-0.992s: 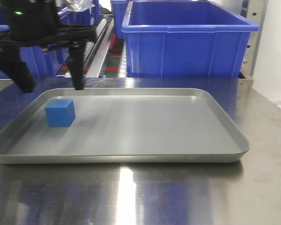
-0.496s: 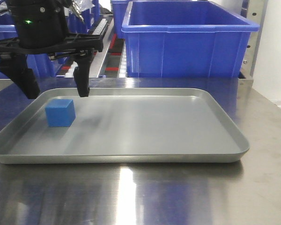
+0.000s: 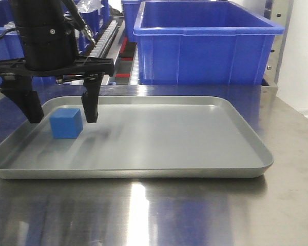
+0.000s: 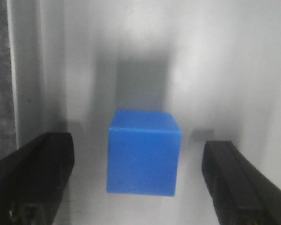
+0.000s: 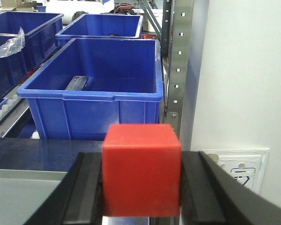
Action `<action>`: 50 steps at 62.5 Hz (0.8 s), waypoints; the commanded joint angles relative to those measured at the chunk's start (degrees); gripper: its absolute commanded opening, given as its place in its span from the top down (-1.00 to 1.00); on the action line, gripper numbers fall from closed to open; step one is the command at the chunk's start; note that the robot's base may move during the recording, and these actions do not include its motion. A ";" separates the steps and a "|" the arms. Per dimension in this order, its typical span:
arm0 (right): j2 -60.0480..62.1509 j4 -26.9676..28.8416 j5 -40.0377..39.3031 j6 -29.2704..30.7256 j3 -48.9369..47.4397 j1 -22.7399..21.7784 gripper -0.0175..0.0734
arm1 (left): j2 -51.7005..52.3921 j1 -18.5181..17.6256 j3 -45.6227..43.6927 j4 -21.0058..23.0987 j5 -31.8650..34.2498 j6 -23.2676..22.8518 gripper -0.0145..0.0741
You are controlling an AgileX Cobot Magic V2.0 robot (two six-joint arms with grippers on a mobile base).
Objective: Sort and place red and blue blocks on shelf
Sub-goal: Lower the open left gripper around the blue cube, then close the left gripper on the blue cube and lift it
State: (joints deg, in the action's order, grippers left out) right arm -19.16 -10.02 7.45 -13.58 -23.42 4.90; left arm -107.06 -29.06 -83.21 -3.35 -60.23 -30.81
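shelf (image 5: 178, 61) loaded with big blue bins (image 3: 205, 51) stands behind the steel counter (image 3: 195, 215). a shallow grey tray (image 3: 236, 148) lies on the counter. the left claw (image 3: 62, 117) is spread wide, its fingers on either side of the blue block (image 4: 143, 152) at the tray's left end, not touching it. the right claw (image 5: 143, 190) is clamped on the red block (image 5: 141, 164), facing the bins.

The left gripper (image 3: 63, 118) is matte black: a round wrist (image 3: 46, 41), a flat crossbar (image 3: 56, 65), two blunt fingers (image 3: 90, 105), black cables (image 3: 84, 28) trailing above.
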 commanded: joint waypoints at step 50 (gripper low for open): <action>-0.20 -0.82 -5.36 0.43 -1.61 -0.19 0.49 | 1.67 0.09 -1.78 0.49 -0.88 1.96 0.17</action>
State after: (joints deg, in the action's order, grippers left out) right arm -19.16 -10.02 7.45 -13.58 -23.42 4.90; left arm -108.18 -29.06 -83.21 -3.17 -61.21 -28.78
